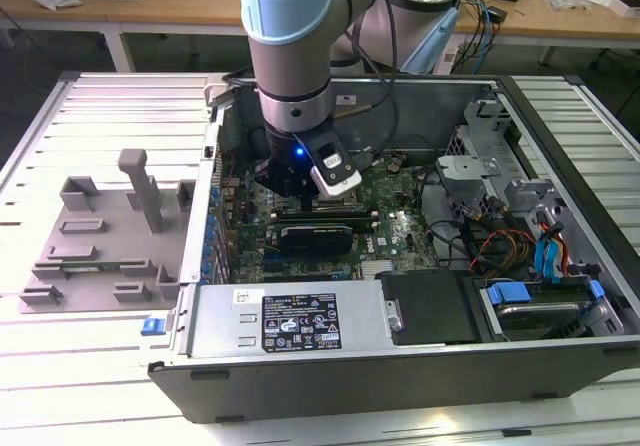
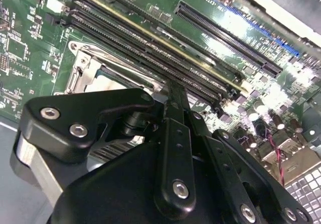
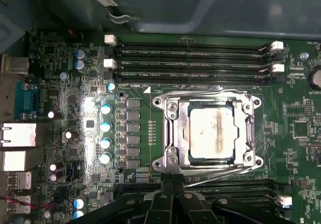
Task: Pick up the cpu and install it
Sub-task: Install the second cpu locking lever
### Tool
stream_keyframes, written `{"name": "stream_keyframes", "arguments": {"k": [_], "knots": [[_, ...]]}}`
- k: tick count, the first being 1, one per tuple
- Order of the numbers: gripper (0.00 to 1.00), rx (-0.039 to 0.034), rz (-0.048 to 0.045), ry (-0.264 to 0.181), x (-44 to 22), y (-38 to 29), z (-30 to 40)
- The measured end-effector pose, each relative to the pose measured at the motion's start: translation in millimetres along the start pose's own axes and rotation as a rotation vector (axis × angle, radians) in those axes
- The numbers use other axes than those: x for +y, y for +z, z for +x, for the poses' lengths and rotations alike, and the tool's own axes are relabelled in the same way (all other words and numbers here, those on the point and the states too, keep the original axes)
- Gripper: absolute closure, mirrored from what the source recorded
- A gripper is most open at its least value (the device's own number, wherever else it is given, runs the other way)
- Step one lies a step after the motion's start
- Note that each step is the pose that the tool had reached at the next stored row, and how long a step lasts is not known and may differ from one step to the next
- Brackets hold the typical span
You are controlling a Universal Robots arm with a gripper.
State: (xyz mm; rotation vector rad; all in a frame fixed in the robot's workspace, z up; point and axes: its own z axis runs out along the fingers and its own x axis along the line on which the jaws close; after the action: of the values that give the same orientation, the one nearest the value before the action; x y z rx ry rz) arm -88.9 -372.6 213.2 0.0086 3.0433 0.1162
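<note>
Cpu (image 3: 211,133) sits in socket frame (image 3: 170,133) on green board (image 3: 60,83), inside case (image 1: 560,126). Gripper (image 3: 173,185) just above, beside socket; jaws look pinched shut, holding nothing. Risk: chip seated crooked, pins bend under pressure.

Arm (image 1: 290,36) vertical, wrist pointing down; claw (image 3: 173,184) fingers closed together, nothing visibly between them.
</note>
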Motion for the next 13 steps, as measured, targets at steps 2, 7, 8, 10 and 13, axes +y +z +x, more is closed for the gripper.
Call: {"name": "stream_keyframes", "arguments": {"k": [2, 7, 8, 10, 13], "knots": [[0.89, -0.0001, -0.0011, 0.001, -2.4, -0.2, 0.1], [0.89, -0.0032, -0.0289, 0.004, -3.0, 1.6, 3.0], [0.89, -0.0035, -0.0302, 0.004, -3.2, 3.4, 3.6], [0.89, -0.0038, -0.0354, 0.007, -3.5, 6.5, 6.2], [0.89, -0.0043, -0.0623, 0.012, -3.7, 9.1, 8.9]]}}
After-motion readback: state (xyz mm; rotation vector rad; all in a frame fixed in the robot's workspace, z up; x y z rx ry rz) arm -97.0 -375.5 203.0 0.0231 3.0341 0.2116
